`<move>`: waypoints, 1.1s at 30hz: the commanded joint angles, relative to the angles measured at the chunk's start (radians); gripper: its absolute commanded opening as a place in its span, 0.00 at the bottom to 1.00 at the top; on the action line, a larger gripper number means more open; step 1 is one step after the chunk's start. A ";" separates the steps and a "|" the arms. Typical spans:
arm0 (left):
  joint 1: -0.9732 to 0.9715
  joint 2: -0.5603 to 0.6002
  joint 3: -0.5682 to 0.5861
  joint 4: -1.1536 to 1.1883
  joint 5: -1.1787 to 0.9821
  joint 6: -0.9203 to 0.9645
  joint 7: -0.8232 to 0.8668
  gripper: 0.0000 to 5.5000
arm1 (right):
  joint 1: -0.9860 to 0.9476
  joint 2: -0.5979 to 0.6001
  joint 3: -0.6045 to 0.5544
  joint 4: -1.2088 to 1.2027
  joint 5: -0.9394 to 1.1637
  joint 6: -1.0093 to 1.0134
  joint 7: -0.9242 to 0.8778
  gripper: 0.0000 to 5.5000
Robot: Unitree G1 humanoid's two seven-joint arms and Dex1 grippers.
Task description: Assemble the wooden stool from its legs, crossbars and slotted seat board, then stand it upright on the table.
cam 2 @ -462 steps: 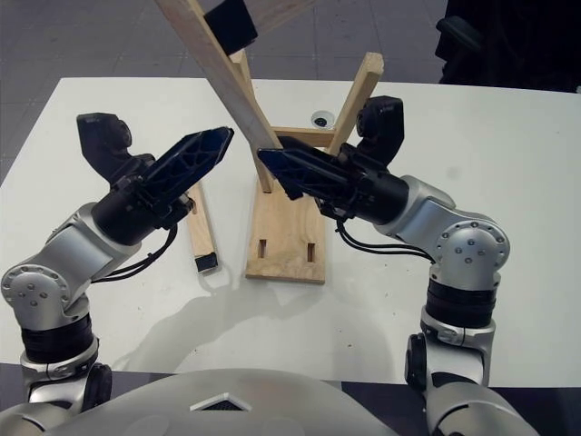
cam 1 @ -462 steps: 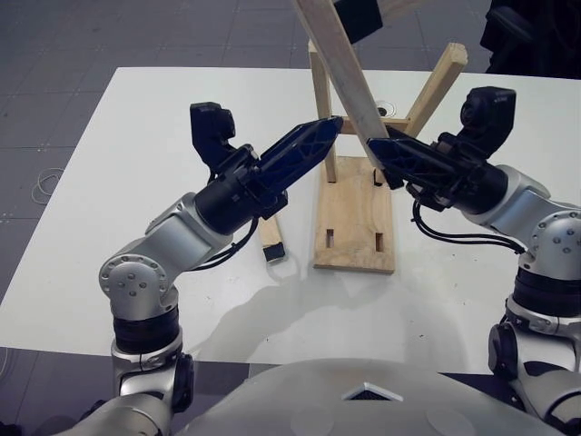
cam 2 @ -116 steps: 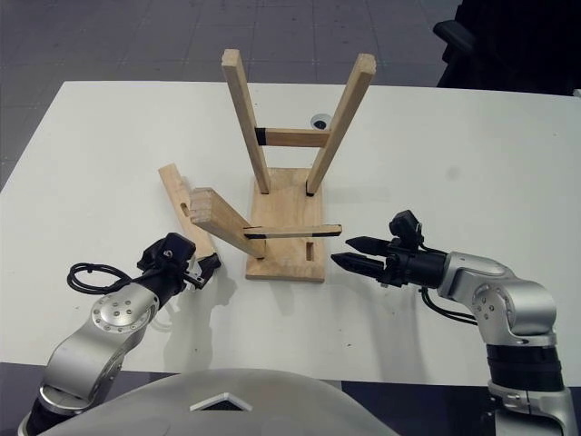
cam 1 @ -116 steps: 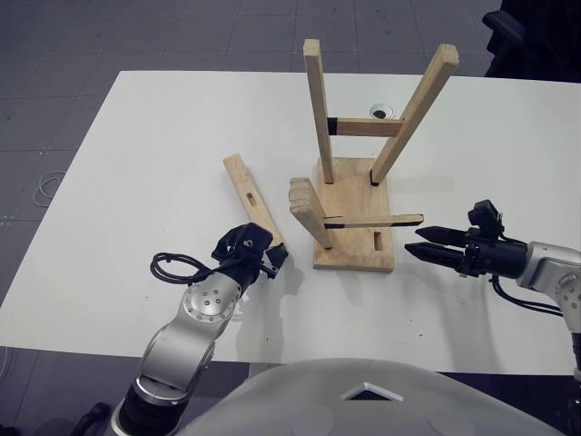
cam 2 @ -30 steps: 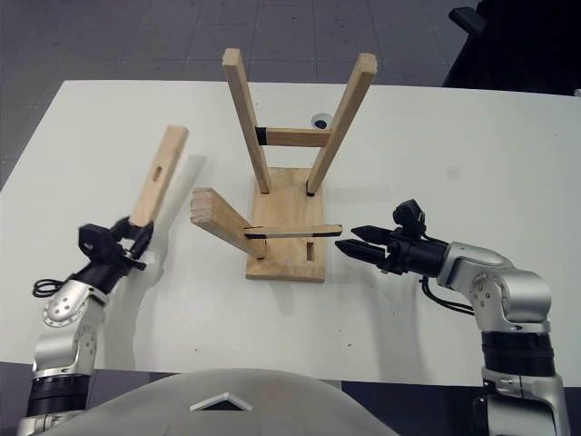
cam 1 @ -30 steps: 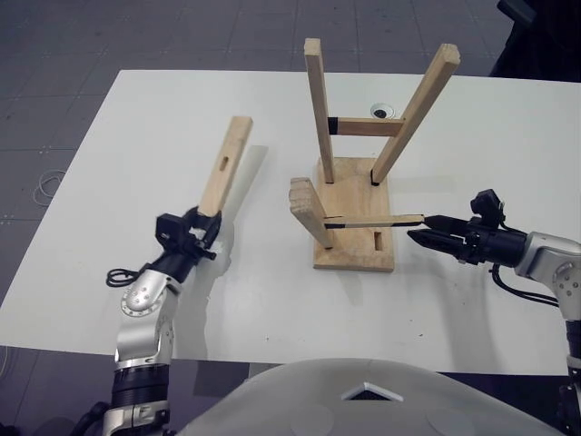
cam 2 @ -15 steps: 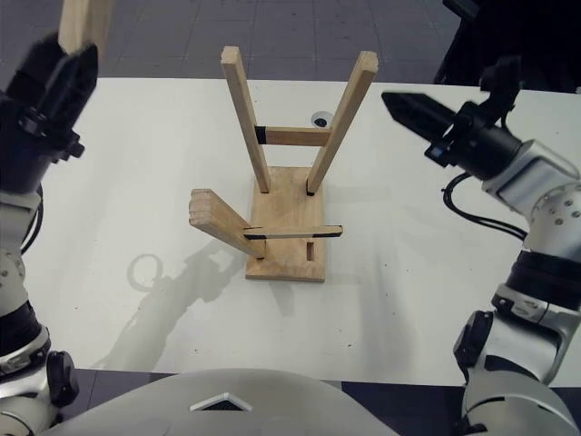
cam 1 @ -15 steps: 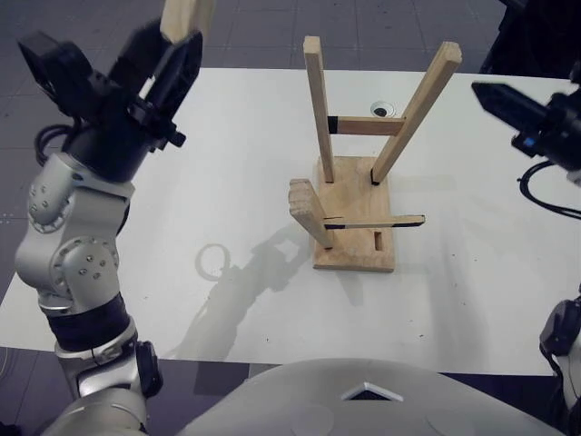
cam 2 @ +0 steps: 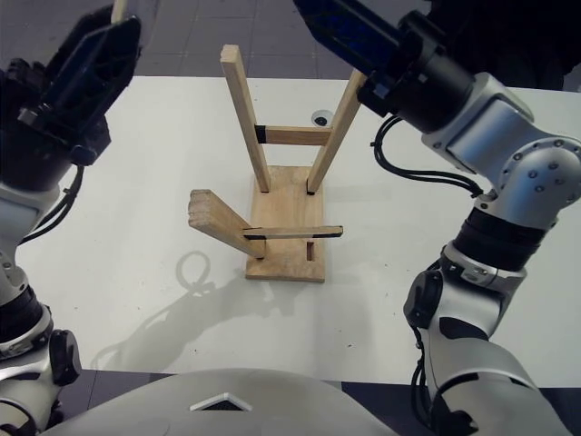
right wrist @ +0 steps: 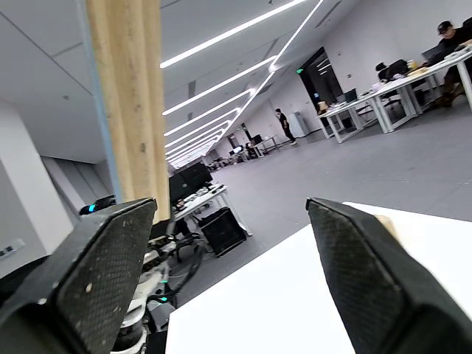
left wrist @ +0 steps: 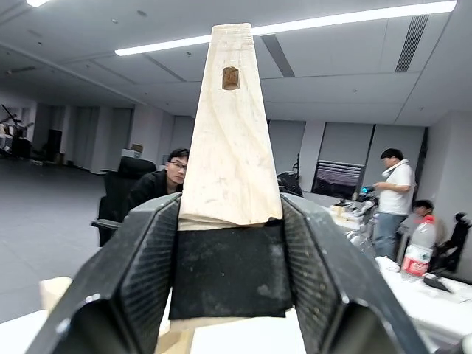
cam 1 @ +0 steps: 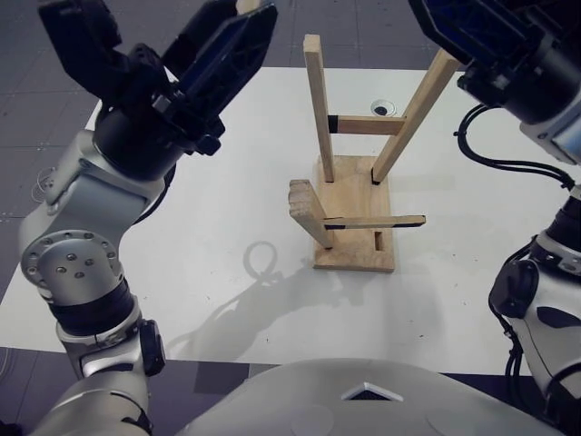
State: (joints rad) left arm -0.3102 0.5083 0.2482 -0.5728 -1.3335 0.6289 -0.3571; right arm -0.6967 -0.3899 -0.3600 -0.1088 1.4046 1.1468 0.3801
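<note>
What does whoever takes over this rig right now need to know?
Left gripper: raised high, shut on the fourth leg.
Right gripper: raised, open, empty.
Seat board lies flat on the table.
Done: two far legs stand in it, joined by the far crossbar.
Third leg leans at the near left slot, its second crossbar ending free above the empty slot.
Left: seat the fourth leg in that slot and on the crossbar end, straighten the third leg, stand the stool upright.

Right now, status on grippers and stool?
Left gripper shut on fourth leg, raised. Right gripper open. Three legs in seat board. Crossbar end overhangs open slot.
</note>
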 commanded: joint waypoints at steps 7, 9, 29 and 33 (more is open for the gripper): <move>0.018 -0.026 -0.031 0.053 -0.215 0.053 -0.067 0.37 | -0.005 0.036 0.076 0.001 0.148 0.001 0.004 0.74; 0.030 -0.021 -0.036 0.068 -0.192 0.054 -0.078 0.37 | -0.002 0.033 0.082 0.004 0.184 0.005 0.014 0.80; 0.035 -0.039 -0.083 0.044 -0.239 0.067 -0.092 0.37 | 0.007 -0.011 0.197 0.008 0.199 0.017 0.154 0.89; 0.042 -0.037 -0.078 0.037 -0.243 0.069 -0.086 0.37 | -0.006 -0.028 0.191 0.053 0.161 0.002 0.175 0.89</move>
State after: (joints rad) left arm -0.2679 0.4605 0.1615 -0.5269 -1.5679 0.6952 -0.4513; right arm -0.6906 -0.4113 -0.1685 -0.0712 1.5785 1.1529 0.5517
